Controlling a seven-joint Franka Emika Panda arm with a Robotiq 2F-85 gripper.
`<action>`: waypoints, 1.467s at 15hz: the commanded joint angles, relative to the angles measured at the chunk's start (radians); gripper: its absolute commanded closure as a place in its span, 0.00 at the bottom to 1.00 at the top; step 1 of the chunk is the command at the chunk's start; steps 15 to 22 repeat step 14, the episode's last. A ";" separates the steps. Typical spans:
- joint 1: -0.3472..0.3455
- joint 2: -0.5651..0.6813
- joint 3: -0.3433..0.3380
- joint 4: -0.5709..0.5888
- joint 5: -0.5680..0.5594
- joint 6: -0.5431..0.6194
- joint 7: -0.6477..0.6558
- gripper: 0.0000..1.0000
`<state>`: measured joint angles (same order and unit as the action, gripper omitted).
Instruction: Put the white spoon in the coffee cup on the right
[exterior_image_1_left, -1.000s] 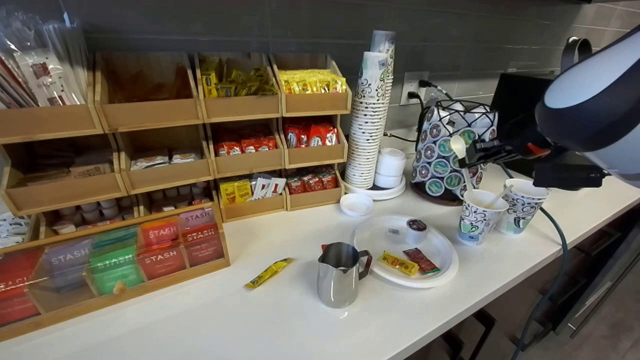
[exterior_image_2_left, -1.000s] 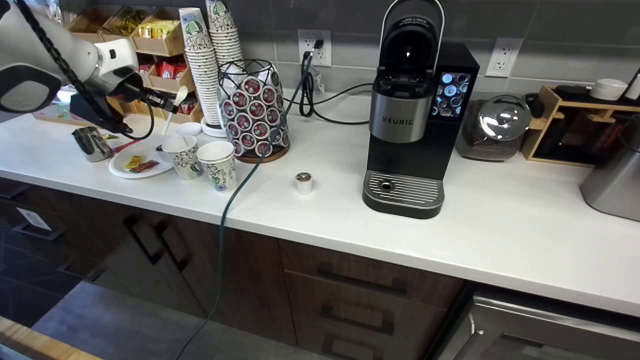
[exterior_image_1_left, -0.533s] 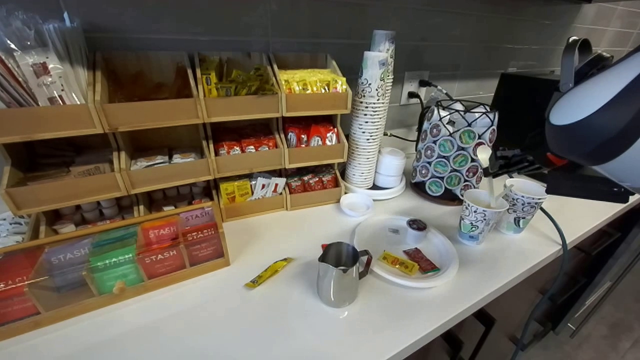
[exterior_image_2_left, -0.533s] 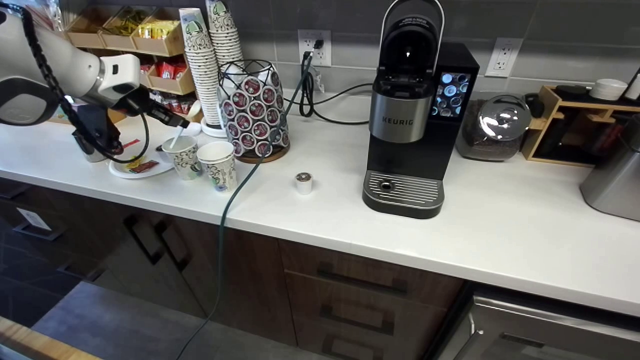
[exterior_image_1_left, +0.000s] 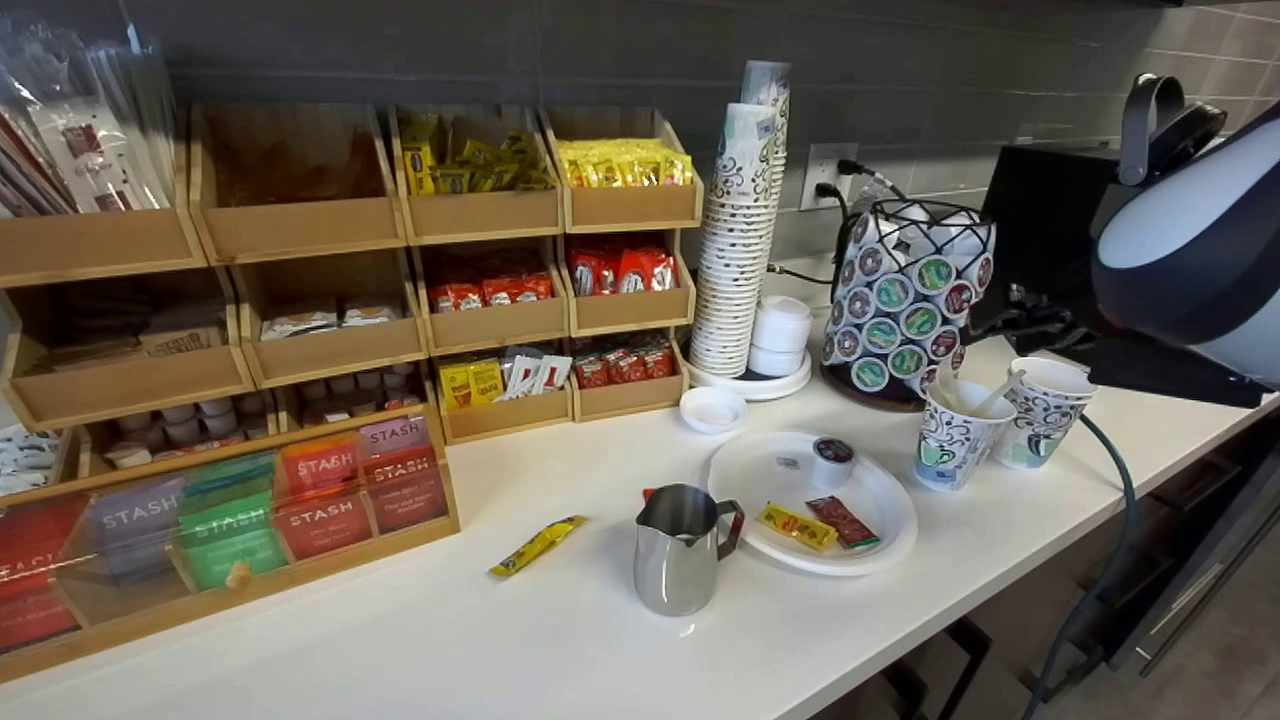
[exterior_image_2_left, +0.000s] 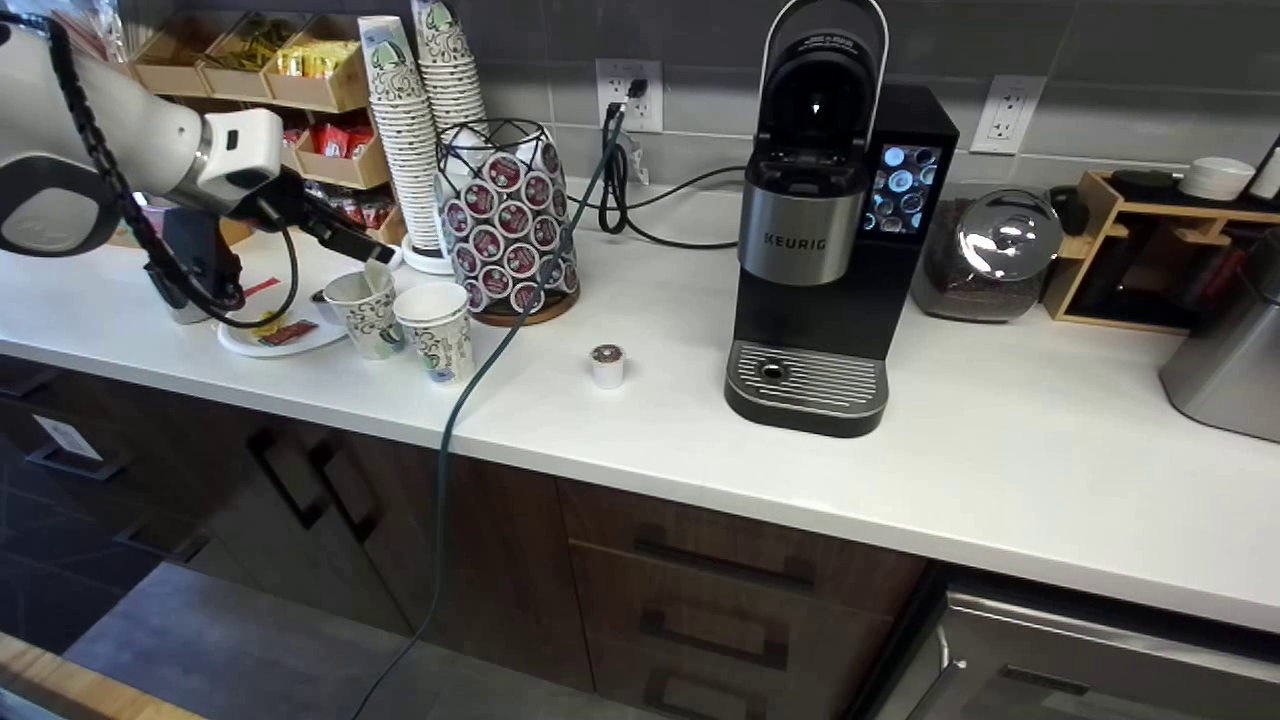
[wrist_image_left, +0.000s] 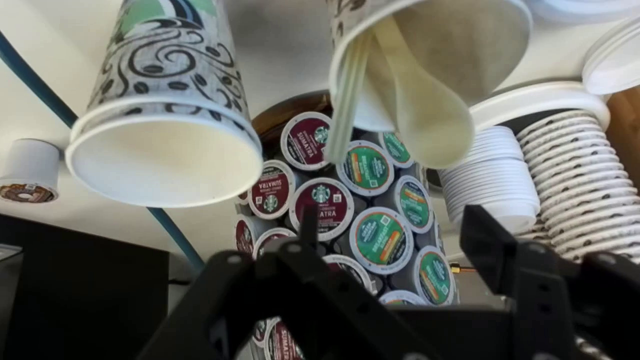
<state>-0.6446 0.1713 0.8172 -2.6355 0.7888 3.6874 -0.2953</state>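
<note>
Currently, before the grey tiled wall (exterior_image_2_left: 690, 130) and above the white counter (exterior_image_2_left: 1000, 450), the arm (exterior_image_2_left: 160, 140) slants down to its gripper (wrist_image_left: 392, 222), which is spread wide. Nearest the plate (exterior_image_1_left: 870, 490), a paper cup (wrist_image_left: 470, 45) holds the white spoon (wrist_image_left: 435, 122), handle down, bowl past its rim; half a second ago the spoon stood higher, at the gripper.

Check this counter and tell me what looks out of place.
A yellow packet lies loose on the counter, outside the bins, and one coffee pod stands apart from its rack. The coffee maker has its top raised. I see no spill.
</note>
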 joint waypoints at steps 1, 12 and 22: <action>0.270 -0.138 -0.266 -0.075 -0.103 -0.046 0.236 0.00; 0.330 -0.154 -0.226 -0.122 -0.502 0.121 0.284 0.00; 0.355 -0.173 -0.256 -0.121 -0.486 0.100 0.302 0.00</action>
